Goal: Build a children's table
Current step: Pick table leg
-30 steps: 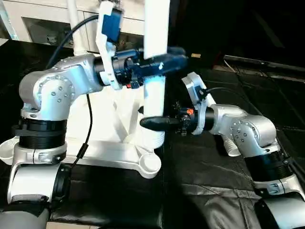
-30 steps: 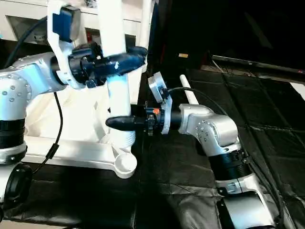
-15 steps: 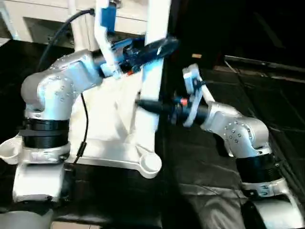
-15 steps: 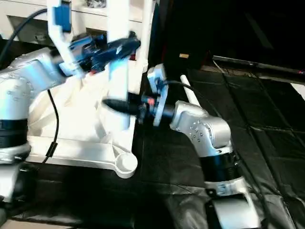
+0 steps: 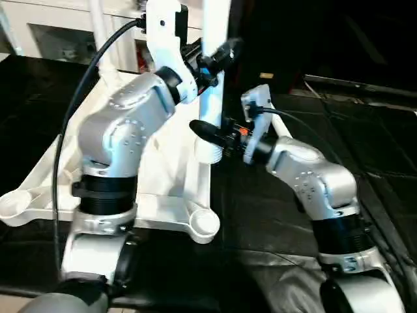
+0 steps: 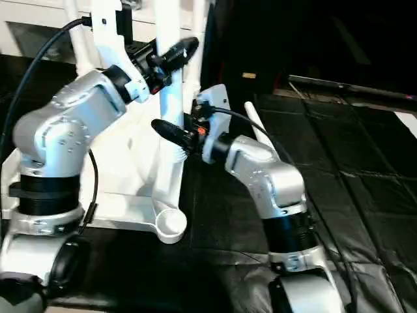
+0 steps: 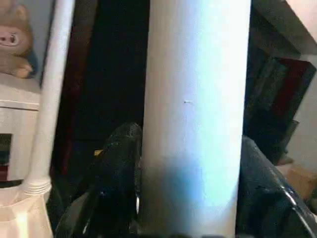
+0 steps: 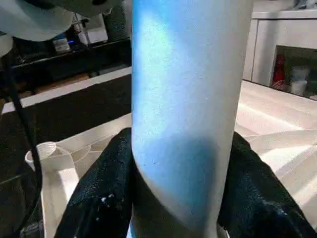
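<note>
Black fingers (image 7: 116, 168) of both grippers clamp the upright white tapered plastic leg (image 5: 212, 85).
Since a second ago, left gripper (image 5: 218, 55) and right gripper (image 5: 207, 132) have carried it away from the near corner socket (image 5: 202, 225) of the ribbed white tabletop (image 5: 163, 176); the leg is still unseated.

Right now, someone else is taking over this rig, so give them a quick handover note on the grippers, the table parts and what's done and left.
Left gripper: shut on the upright leg, high up.
Right gripper: shut on the same leg, lower, near its ribbed end.
Table top lies underside up on the black mat; the near corner socket is empty.
Another leg stands at the far side; a further leg lies on the mat behind the right arm.
Left: seat the held leg, whose end I cannot confirm is in a socket, then the remaining legs.
</note>
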